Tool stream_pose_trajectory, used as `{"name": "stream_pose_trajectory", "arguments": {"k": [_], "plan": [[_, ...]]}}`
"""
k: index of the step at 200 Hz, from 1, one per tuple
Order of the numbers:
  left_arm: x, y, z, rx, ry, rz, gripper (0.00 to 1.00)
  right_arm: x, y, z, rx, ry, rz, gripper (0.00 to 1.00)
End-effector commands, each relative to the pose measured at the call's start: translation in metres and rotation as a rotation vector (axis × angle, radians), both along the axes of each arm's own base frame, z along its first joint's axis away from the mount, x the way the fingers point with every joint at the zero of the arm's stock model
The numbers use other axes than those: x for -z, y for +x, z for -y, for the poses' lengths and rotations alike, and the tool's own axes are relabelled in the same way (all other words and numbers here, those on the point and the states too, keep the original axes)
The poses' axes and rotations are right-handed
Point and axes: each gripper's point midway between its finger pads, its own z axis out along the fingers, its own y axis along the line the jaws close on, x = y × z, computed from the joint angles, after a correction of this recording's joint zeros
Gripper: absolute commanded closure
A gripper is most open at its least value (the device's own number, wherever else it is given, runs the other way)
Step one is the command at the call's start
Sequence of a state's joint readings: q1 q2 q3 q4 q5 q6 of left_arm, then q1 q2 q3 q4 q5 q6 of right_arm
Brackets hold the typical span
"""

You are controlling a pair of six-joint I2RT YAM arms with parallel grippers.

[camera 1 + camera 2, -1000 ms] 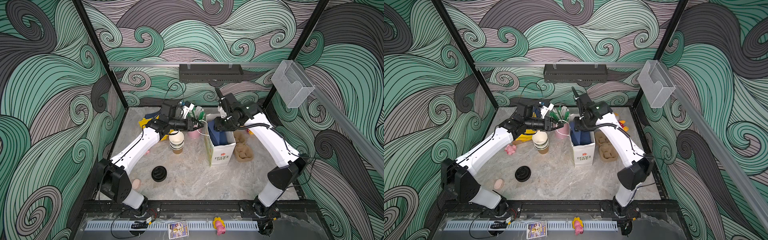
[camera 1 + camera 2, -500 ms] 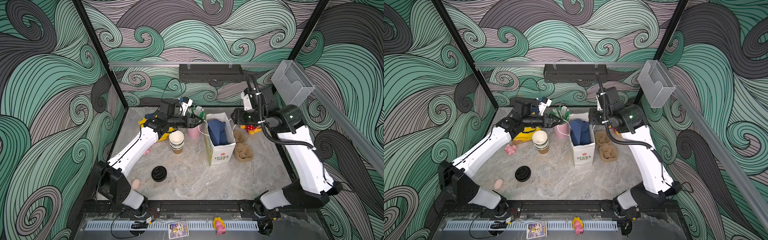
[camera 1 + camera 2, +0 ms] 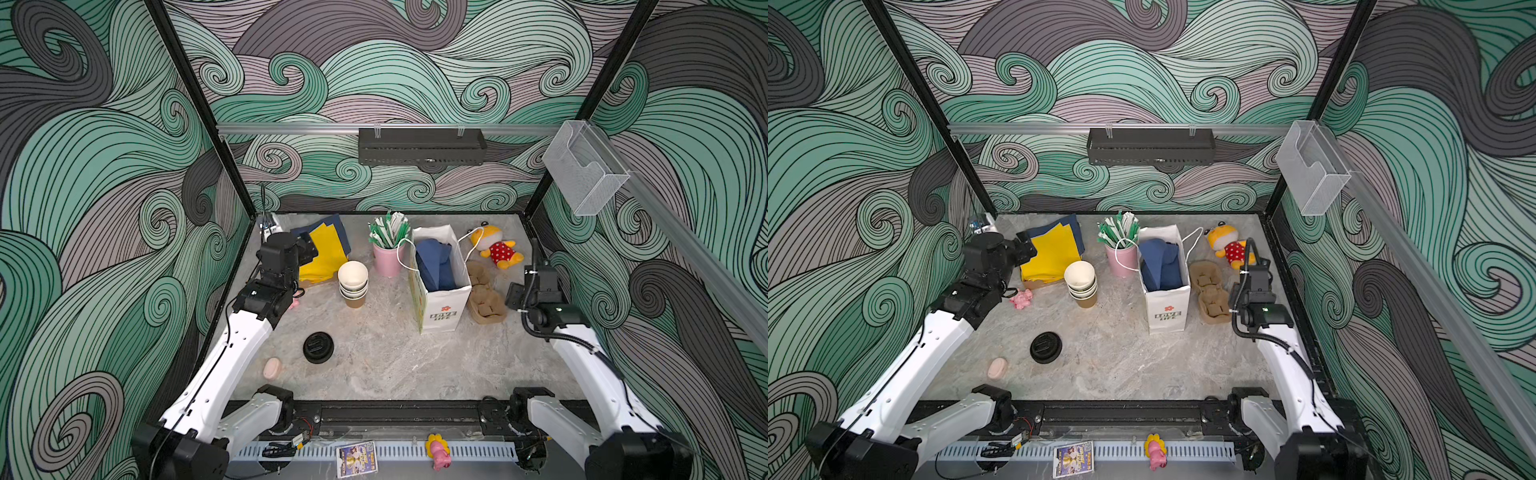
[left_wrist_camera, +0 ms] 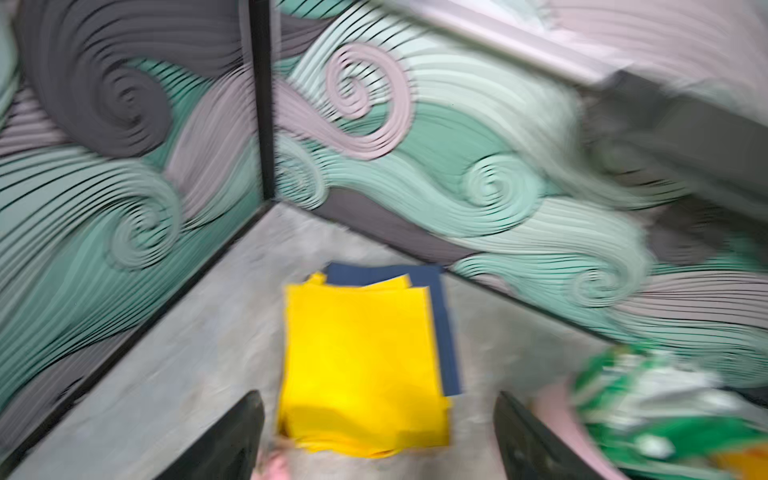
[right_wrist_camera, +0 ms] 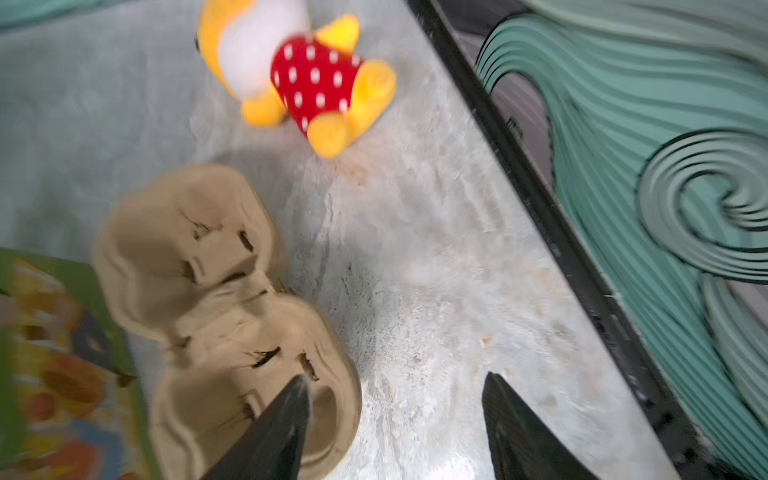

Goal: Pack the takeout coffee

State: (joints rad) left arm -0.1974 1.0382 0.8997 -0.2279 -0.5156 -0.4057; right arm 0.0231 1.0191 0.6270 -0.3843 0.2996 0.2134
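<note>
Broadly, the grey table [image 3: 395,374] carries a white paper bag [image 3: 441,305] standing upright near its middle. Left of the bag in both top views, the cream-and-brown cups [image 3: 353,286] stand nested in one stack, open-topped. The black lid [image 3: 318,347] lies flat nearer the front edge, apart from them. The left gripper [image 4: 376,399] hangs wide open and empty over the yellow sheets [image 4: 357,357], with the cups near it on its bag side. The right gripper [image 5: 397,378], likewise spread and empty, hovers by the brown cup tray [image 5: 216,291]; the bag stands between it and the cups.
</note>
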Motion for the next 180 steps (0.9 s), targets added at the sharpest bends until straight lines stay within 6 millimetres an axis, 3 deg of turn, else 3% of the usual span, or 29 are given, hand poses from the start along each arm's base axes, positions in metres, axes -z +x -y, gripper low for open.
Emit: {"name": "stream_pose_trajectory", "arguments": {"k": [1,30,60,79,89,100,110,114,117,180], "plan": [[0.043,-0.018,-0.06,-0.221,0.13,-0.056,0.12,-0.024,0.057,-0.012,-0.136,-0.051,0.341,0.32],[0.085,-0.022,-0.08,-0.248,0.146,-0.084,0.05,0.011,0.08,-0.02,-0.191,-0.023,0.351,0.3],[0.122,-0.019,-0.086,-0.231,0.168,-0.14,0.03,0.006,0.109,-0.037,-0.311,-0.024,0.429,0.28],[0.14,-0.012,-0.081,-0.178,0.166,-0.132,0.03,0.024,0.113,-0.042,-0.347,-0.001,0.447,0.27],[0.145,-0.007,-0.079,-0.162,0.163,-0.108,0.03,0.024,0.11,-0.046,-0.371,-0.001,0.502,0.25],[0.147,0.0,-0.076,-0.136,0.174,-0.097,0.03,0.025,0.105,-0.036,-0.319,0.001,0.484,0.21],[0.148,0.009,-0.073,-0.105,0.178,-0.1,0.03,0.027,0.106,-0.033,-0.305,-0.006,0.474,0.13],[0.148,0.012,-0.072,-0.091,0.188,-0.095,0.03,0.026,0.108,-0.033,-0.296,-0.016,0.477,0.03],[0.148,0.016,-0.07,-0.077,0.188,-0.088,0.03,0.026,0.109,-0.032,-0.291,-0.025,0.476,0.01],[0.178,0.039,-0.051,0.058,0.177,-0.056,0.02,0.027,0.109,-0.037,-0.293,-0.067,0.443,0.01]]}}
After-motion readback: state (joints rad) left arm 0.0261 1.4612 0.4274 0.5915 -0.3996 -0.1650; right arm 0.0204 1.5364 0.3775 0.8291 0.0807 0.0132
